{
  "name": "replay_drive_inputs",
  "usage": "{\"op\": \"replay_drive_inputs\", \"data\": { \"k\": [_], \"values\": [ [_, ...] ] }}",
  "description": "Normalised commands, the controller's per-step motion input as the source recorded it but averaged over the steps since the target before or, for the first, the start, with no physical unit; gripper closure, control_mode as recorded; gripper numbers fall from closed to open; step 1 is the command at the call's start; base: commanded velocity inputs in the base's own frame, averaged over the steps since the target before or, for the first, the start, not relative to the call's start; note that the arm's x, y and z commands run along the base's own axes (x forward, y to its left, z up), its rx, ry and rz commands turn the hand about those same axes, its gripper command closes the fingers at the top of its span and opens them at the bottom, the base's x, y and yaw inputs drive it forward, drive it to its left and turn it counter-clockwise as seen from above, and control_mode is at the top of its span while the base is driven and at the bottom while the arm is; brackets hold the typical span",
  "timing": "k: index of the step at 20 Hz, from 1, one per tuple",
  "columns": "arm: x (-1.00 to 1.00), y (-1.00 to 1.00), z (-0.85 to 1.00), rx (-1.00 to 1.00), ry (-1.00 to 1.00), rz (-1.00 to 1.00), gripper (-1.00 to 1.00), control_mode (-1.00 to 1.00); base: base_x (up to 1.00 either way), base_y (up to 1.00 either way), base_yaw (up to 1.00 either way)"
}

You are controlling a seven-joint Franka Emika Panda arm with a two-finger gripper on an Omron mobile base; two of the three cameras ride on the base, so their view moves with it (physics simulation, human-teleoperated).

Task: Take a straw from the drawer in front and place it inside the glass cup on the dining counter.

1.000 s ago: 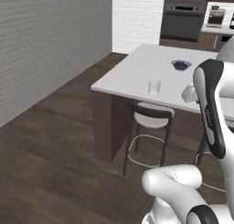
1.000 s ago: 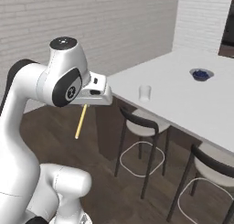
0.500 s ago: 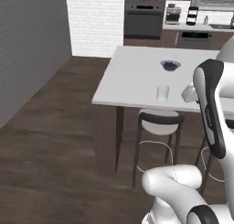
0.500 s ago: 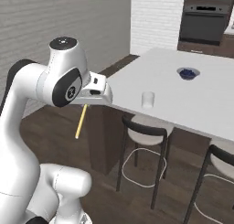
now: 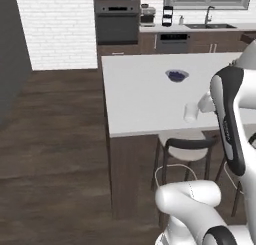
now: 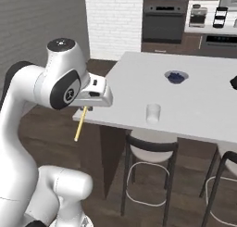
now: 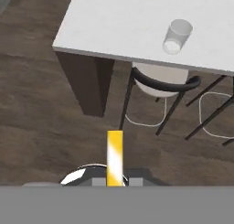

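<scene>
The thin pale yellow-tan straw [image 6: 79,125] hangs down from the two-finger gripper [image 6: 85,108], which is closed on its upper end; in the hand view the straw [image 7: 114,157] runs up between the finger tips, so the grip looks firm. The arm is tucked in close to the robot's body, off the near corner of the large white-topped dining counter [image 6: 139,78] with its dark brown base.

The small clear glass cup [image 6: 153,113] stands upright near the counter's front edge, just above a black-framed stool with a white seat [image 6: 150,145]. From the hand camera the cup [image 7: 177,35] sits up and to the right, well apart from the straw's tip. Farther back on the counter is a dark-rimmed bowl with blue contents [image 5: 177,75], clear of the path.

The step in hand, as I read it, is carrying the straw over to the cup. To do it well, the arm should rise first so the straw's lower end clears the counter edge and the cup rim, then travel across and line the tip up over the cup's mouth before lowering. The mouth is narrow and the cup looks light, so a sideways knock could tip it. Release only once the straw's end is well inside.
</scene>
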Motion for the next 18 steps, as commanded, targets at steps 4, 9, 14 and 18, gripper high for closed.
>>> {"op": "replay_drive_inputs", "data": {
  "k": [4, 9, 14, 18],
  "values": [
    [0.0, 0.0, 0.0, 0.0, 0.0, 0.0, 1.0, 1.0, 1.0, 0.06, -0.24],
    [0.0, 0.0, 0.0, 0.0, 0.0, 0.0, 1.0, 1.0, 1.0, 0.0, -0.06],
    [0.0, 0.0, 0.0, 0.0, 0.0, 0.0, 1.0, 1.0, 0.94, -0.1, 0.0],
    [0.1, -0.34, 0.27, 0.04, -0.1, 0.0, 1.0, -1.0, 0.15, -0.07, 0.0]
  ]
}}
